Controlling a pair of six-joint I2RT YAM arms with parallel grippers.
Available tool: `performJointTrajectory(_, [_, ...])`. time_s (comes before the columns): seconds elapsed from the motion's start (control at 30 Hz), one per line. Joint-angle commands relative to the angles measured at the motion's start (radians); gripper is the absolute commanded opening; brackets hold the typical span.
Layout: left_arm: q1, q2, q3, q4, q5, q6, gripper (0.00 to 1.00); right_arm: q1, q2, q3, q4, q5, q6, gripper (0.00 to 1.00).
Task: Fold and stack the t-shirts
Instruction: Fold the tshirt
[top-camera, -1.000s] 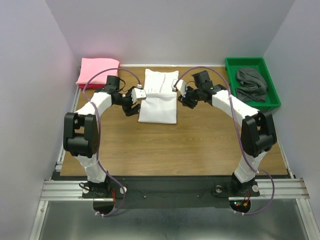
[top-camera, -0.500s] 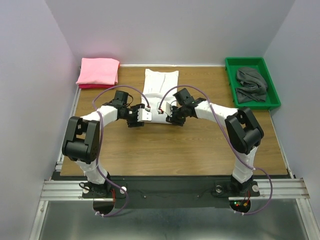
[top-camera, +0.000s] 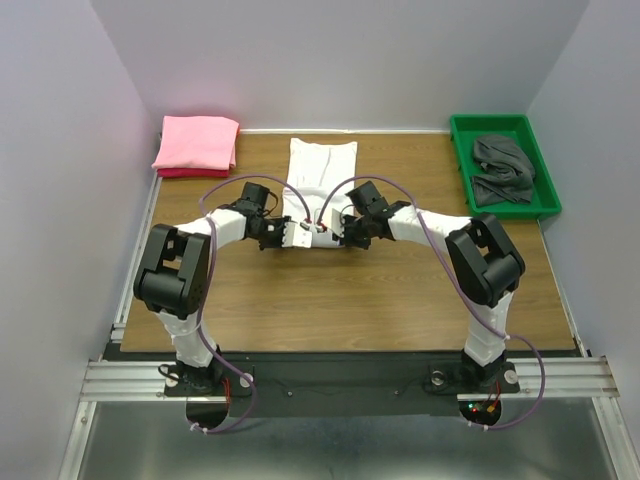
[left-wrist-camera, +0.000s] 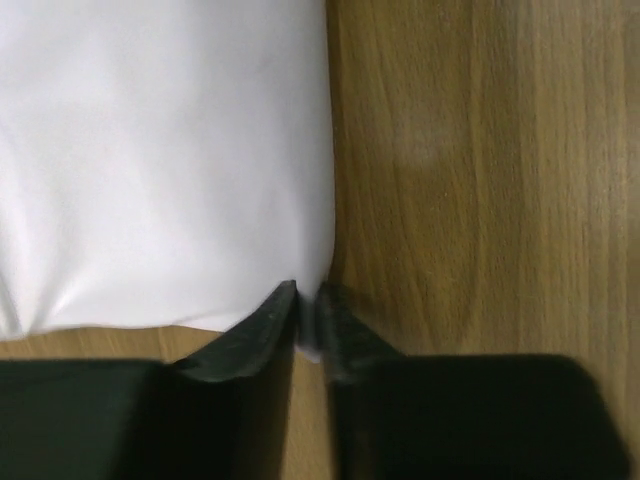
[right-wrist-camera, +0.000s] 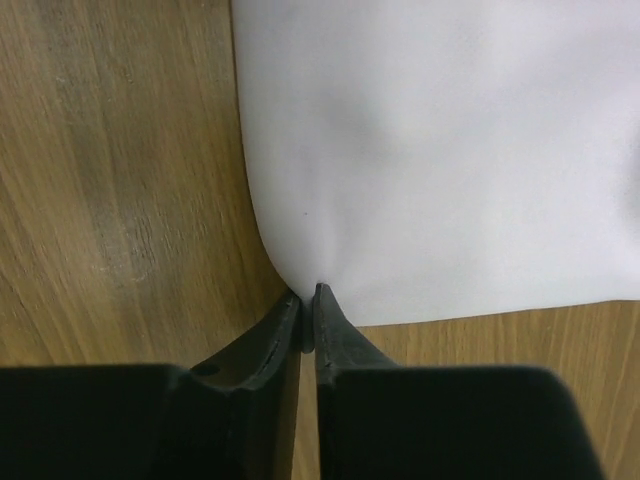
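Left gripper (left-wrist-camera: 308, 295) and right gripper (right-wrist-camera: 308, 292) each clamp a near corner of the white t-shirt (top-camera: 322, 165) lying mid-table (top-camera: 400, 290); pink t-shirt (top-camera: 197, 142) folded far left, dark grey t-shirt (top-camera: 502, 166) in green tray (top-camera: 462, 128)

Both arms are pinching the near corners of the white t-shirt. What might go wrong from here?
1. The left jaws and right jaws each hold only the very tip of a corner of the white cloth t-shirt, so a corner may slip out when lifted.
2. In the top view the two wrists sit close together at the shirt's near edge, so they might bump each other during the fold.
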Motion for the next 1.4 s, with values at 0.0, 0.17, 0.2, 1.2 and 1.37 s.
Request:
performJointTrajectory(0.0, [-0.013, 0.010, 0.062, -0.065, -0.022, -0.034, 0.17, 0.005, 0.014, -0.012, 0.029, 0.035, 0.015, 0.06])
performJointTrajectory(0.17, [0.026, -0.049, 0.232, -0.218, 0.060, -0.123, 0.00, -0.021, -0.122, 0.000, 0.012, 0.049, 0.079, 0.01])
performJointTrajectory(0.2, [0.035, -0.056, 0.264, -0.238, 0.072, -0.134, 0.00, -0.028, -0.139, 0.009, 0.003, 0.049, 0.084, 0.01])
performJointTrajectory(1.2, [-0.168, -0.559, 0.110, -0.770, 0.258, -0.197, 0.00, 0.051, -0.604, -0.021, -0.646, -0.134, 0.107, 0.01])
performJointTrajectory(1.37, [-0.030, -0.297, 0.337, -0.841, 0.281, -0.088, 0.00, -0.044, -0.449, 0.092, -0.645, -0.155, 0.009, 0.01])
